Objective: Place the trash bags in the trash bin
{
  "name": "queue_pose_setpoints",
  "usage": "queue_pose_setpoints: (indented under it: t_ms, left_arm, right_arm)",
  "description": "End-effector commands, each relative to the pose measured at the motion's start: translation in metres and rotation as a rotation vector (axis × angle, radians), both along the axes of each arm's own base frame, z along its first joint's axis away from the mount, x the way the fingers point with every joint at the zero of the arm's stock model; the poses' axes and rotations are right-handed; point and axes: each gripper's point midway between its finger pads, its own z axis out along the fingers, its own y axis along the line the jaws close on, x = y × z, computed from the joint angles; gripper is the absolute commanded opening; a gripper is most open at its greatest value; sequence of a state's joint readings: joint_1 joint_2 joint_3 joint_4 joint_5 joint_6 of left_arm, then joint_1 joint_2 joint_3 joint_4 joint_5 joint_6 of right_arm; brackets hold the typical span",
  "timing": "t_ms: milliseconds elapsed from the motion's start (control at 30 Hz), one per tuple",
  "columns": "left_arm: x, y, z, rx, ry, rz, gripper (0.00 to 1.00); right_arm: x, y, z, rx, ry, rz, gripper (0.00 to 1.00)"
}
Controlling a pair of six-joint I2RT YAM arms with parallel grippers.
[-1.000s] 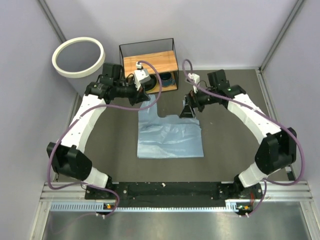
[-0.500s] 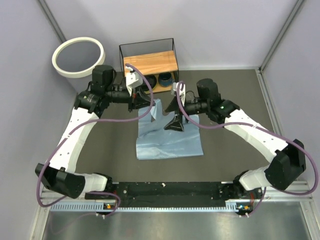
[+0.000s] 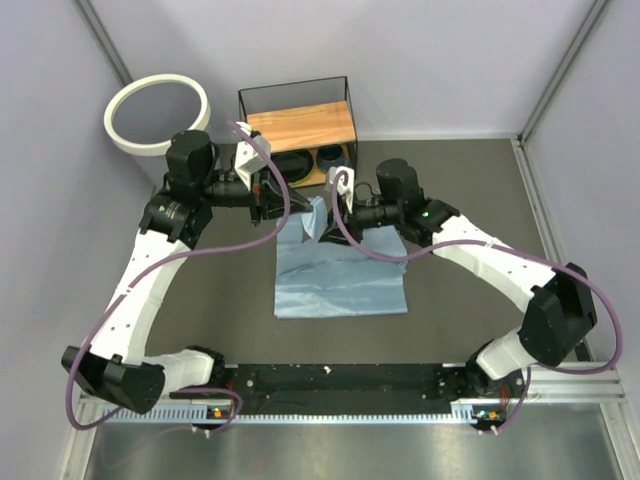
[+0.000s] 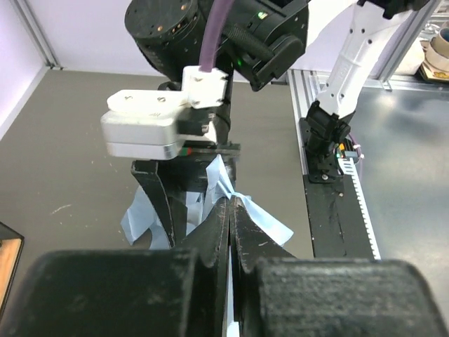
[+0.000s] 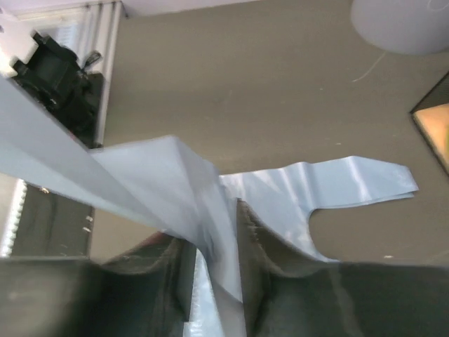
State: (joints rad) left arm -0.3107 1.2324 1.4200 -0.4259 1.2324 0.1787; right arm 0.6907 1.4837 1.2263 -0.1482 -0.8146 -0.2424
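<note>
- Pale walls are closing in a dark grey table [image 3: 470, 200] in the top view; the blue trash bag [image 3: 340, 275] is lying mostly flat at its middle, well apart from the white-rimmed trash bin [image 3: 157, 115] at the far left corner.
- Both wrists are crowding over the bag's far edge, so my left gripper [image 3: 292, 205] and right gripper [image 3: 323, 224] are showing only as dark shapes, their jaws impossible to read from above.
- Behind them, my arms are partly covering the dark bowls in the wooden shelf [image 3: 300, 125].
- Through the left wrist camera, my left gripper [image 4: 231, 203] is pressing its jaws together on a pinch of blue film; the right gripper [image 4: 186, 200] is facing it, its tips buried in the bag's folds.
- Through the right wrist camera, my right gripper [image 5: 214, 235] is straddling a raised, blurred fold, jaws partly apart; I cannot tell whether they are pinching it.
- One bag handle [image 5: 358, 179] is stretching out flat; the frame is cutting off the bin's body at the top.
</note>
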Motion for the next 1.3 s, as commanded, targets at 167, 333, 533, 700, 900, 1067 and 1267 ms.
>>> queue_pose_setpoints:
  t_ms: [167, 333, 533, 700, 900, 1067, 1267]
  left_arm:
    - [0.019, 0.017, 0.024, -0.076, 0.000, 0.252, 0.61]
    - [0.046, 0.040, -0.015, -0.031, -0.034, 0.460, 0.80]
    - [0.057, 0.063, -0.072, 0.088, -0.086, 0.590, 0.80]
    - [0.035, 0.064, -0.117, 0.217, -0.217, 0.457, 0.78]
    - [0.002, 0.039, -0.220, 0.524, -0.327, 0.224, 0.73]
    - [-0.017, 0.007, -0.273, 0.668, -0.361, 0.076, 0.62]
    - [-0.037, -0.023, -0.327, 0.816, -0.436, -0.020, 0.64]
  right_arm:
    - [0.041, -0.033, 0.075, 0.114, -0.064, -0.216, 0.00]
    - [0.055, -0.075, 0.120, 0.178, -0.092, -0.310, 0.00]
    - [0.056, -0.122, 0.157, 0.220, -0.172, -0.466, 0.00]
    - [0.074, -0.182, 0.188, 0.261, -0.228, -0.669, 0.00]
    - [0.079, -0.240, 0.203, 0.246, -0.304, -0.862, 0.00]
    - [0.073, -0.273, 0.208, 0.190, -0.410, -1.027, 0.00]
    - [0.070, -0.312, 0.208, 0.154, -0.416, -1.197, 0.00]
